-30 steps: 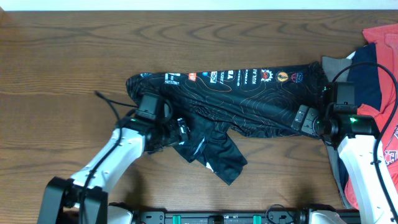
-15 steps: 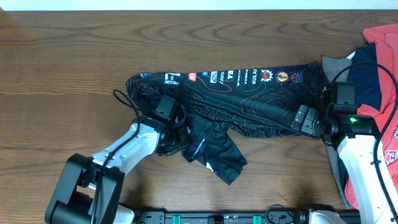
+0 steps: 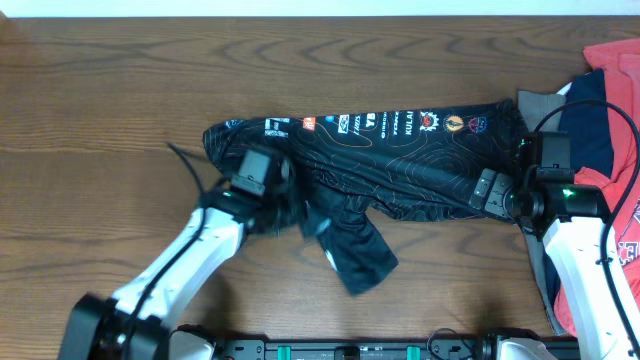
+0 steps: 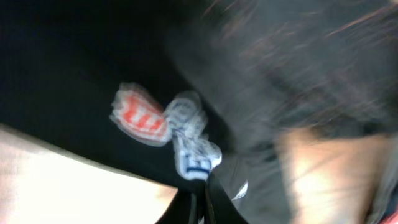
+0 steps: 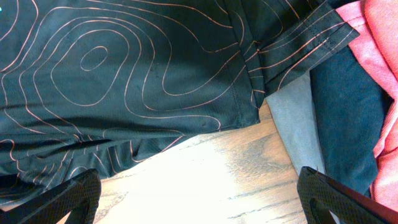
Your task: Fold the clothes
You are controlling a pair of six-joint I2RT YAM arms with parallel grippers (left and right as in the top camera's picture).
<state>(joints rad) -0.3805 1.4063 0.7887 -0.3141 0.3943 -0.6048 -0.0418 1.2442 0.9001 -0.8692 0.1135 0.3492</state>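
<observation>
The surface is dark brown wood with a strong grain running side to side. It fills nearly the whole overhead view. Of the room only a white strip shows along the far edge, and a black rail along the near edge.

The jersey lies across the middle of the surface as a long, rumpled black band. White logos run in a row along its far edge, and thin orange contour lines cover the cloth. One flap sticks out toward the near edge.

The left pincer is raised above the jersey's left part, next to that flap. Its wrist view is badly blurred. It shows black cloth, a red badge and a white logo, and the fingers are clamped shut.

The right pincer is at the jersey's right end, with its two fingers spread wide and nothing between them. Bare wood and the jersey's lower hem lie in the gap.

At the right edge of the surface is a pile holding a grey garment, a navy garment and a red shirt. The grey garment touches the jersey's right end.
</observation>
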